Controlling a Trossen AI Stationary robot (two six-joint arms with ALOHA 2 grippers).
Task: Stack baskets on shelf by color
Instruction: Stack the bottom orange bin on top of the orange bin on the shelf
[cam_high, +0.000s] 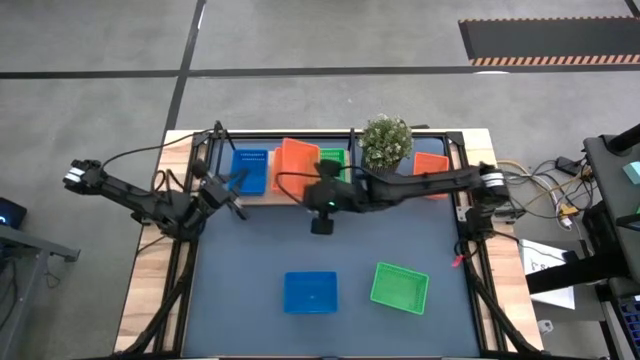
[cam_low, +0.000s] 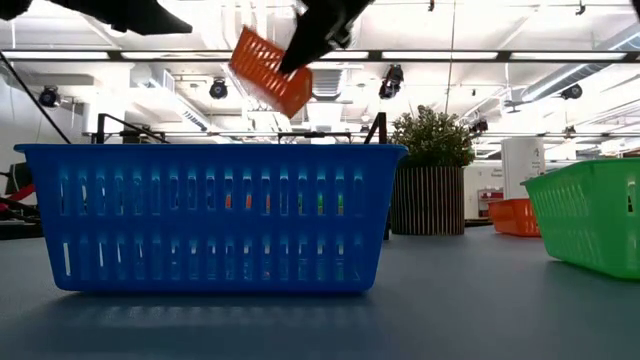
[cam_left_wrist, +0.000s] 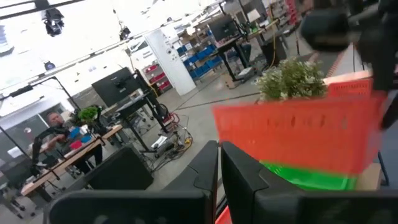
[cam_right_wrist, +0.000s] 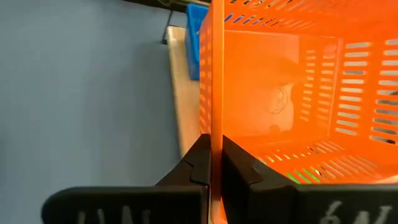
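My right gripper (cam_high: 312, 190) (cam_right_wrist: 215, 148) reaches from the table's right side to the far edge and is shut on a red-orange basket (cam_high: 297, 162) (cam_low: 270, 70). That basket is up in the air and tilted, above the shelf (cam_high: 272, 150) (cam_right_wrist: 179, 112). A blue basket (cam_high: 250, 170), a green basket (cam_high: 333, 160) and a second red-orange basket (cam_high: 431, 163) sit on the shelf. Another blue basket (cam_high: 310, 292) and another green basket (cam_high: 400, 287) rest on the tabletop near the front. My left gripper (cam_high: 232, 192) (cam_left_wrist: 219, 155) is shut and empty, near the shelf's left end. My right gripper pinches one side wall (cam_right_wrist: 217, 118) of the red-orange basket at its rim, with one finger (cam_right_wrist: 239, 169) inside the basket and one finger (cam_right_wrist: 196, 167) outside. The basket is lifted clear and hangs tilted (cam_low: 270, 70), with its open side turned toward the wrist camera.
A potted green plant (cam_high: 385, 142) stands on the tabletop between the green basket and the right-hand red-orange basket. The dark tabletop (cam_high: 260, 240) lies bare between the shelf and the two front baskets. Cables and a stand crowd the right side (cam_high: 560, 190).
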